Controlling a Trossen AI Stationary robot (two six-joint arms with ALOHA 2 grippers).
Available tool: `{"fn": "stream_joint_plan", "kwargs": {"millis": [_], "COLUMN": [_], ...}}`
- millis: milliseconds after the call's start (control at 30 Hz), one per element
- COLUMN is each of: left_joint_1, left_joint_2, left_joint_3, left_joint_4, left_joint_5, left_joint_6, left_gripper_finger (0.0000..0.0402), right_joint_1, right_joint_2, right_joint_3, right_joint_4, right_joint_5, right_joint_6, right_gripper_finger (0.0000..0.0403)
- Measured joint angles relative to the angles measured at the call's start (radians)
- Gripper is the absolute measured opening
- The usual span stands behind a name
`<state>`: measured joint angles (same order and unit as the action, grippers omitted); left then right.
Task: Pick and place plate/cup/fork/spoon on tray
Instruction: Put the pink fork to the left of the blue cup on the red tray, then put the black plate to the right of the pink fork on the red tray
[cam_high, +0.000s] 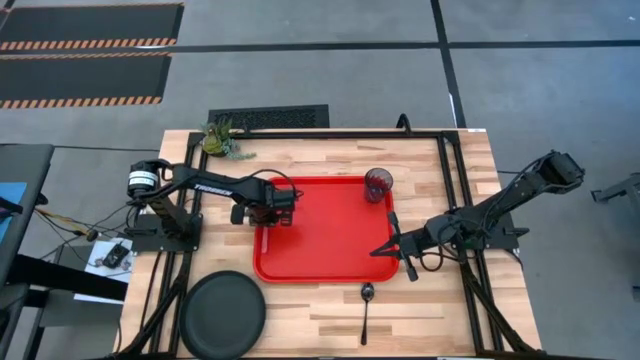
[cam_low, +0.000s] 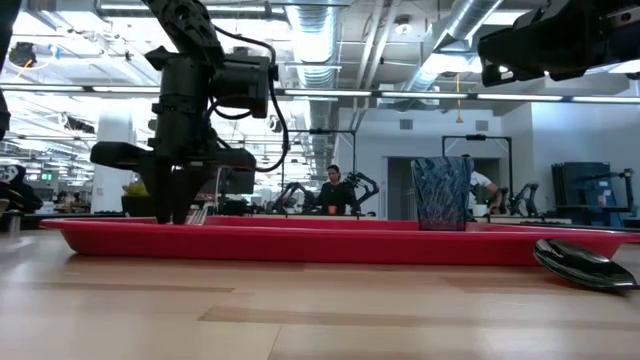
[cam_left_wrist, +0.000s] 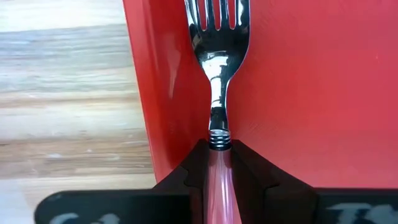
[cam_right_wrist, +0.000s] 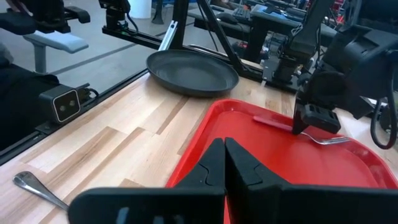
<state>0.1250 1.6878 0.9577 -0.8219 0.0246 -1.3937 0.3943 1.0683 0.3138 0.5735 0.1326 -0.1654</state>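
Note:
The red tray (cam_high: 320, 240) lies mid-table. The dark-tinted cup (cam_high: 378, 184) stands upright in its far right corner, also in the low view (cam_low: 441, 192). My left gripper (cam_high: 270, 218) is over the tray's left side, shut on the red-handled fork (cam_left_wrist: 217, 74), whose tines point away over the tray floor beside the left rim. My right gripper (cam_high: 384, 248) is shut and empty at the tray's right rim. The dark spoon (cam_high: 366, 308) lies on the table by the tray's near edge. The black plate (cam_high: 222, 314) sits at the near left. My left gripper pinches the fork's pink handle (cam_left_wrist: 221, 180) between its two fingers, just behind the metal collar at the neck. The fingers (cam_right_wrist: 314, 118) come from above, pointing down, across the handle. The fork lies about level, low over the tray floor; whether it touches, I cannot tell.
A small potted plant (cam_high: 222, 140) stands at the table's far left corner. Black frame rails (cam_high: 455, 180) run along the table's sides and far edge. A person (cam_low: 332, 190) sits far off in the room behind.

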Motion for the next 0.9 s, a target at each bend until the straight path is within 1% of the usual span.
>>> {"fn": "stream_joint_plan", "kwargs": {"millis": [100,200,333,467,733,900], "left_joint_1": [0.000,0.000,0.000,0.000,0.000,-0.007], "left_joint_2": [0.000,0.000,0.000,0.000,-0.001,-0.001], "left_joint_3": [0.000,0.000,0.000,0.000,0.023,0.092], "left_joint_4": [0.000,0.001,0.005,0.005,-0.008,-0.101], "left_joint_5": [0.001,-0.001,-0.003,-0.012,-0.043,-0.111], "left_joint_6": [-0.003,0.000,0.048,0.070,0.150,0.224], "left_gripper_finger": [0.0038,0.0058,0.0084,0.0100,0.0104,0.0104], "right_joint_1": [0.000,0.000,0.005,0.005,0.005,0.005], "right_joint_2": [0.000,0.000,0.000,0.000,0.000,0.000], "right_joint_3": [0.000,0.000,0.000,0.000,0.000,0.000], "right_joint_4": [0.000,-0.001,-0.002,-0.002,-0.002,-0.002], "right_joint_5": [0.000,0.000,0.000,0.000,0.000,0.000], "right_joint_6": [0.000,0.000,0.000,0.000,0.000,0.001], "right_gripper_finger": [0.0011,0.0011,0.0011,0.0011,0.0011,0.0011]}}
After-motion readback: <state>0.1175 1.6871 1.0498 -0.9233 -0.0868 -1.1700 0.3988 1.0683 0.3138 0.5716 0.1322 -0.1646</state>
